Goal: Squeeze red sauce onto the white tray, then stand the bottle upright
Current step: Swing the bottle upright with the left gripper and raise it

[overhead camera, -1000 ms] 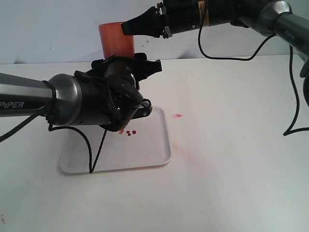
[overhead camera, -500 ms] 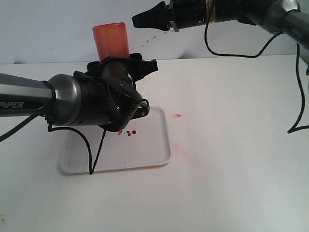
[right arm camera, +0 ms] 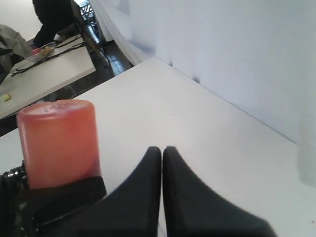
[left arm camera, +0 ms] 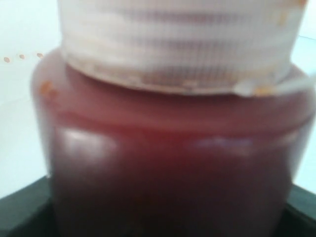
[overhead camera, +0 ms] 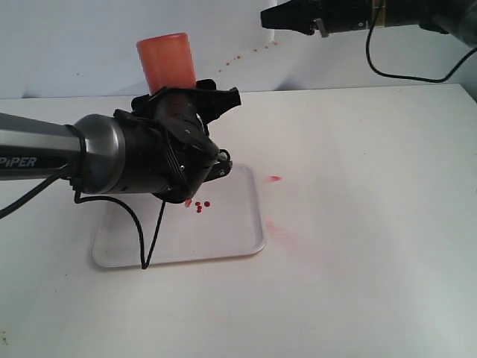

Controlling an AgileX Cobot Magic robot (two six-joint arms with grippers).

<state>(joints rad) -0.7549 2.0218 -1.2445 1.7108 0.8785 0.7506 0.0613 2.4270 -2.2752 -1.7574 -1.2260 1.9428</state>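
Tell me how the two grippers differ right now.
The left gripper grips the bottle, bottom up, over the tray; the right gripper is shut on nothing. The left one sits low; the right one hangs high, clear of the bottle. Both are black.

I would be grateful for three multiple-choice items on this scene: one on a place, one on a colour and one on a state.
1. Where is the bottle?
A. In the left gripper, above the white tray
B. Standing upright on its own
C. Lying flat on the tray

2. What colour is the tray?
A. Blue
B. White
C. Black

3. How is the right gripper?
A. Open around the bottle
B. Shut on the tray
C. Shut and empty

Answers: 1 A, the jaws clasp it base-up over the tray; 2 B, its bare surface is white; 3 C, its jaws meet with nothing between.
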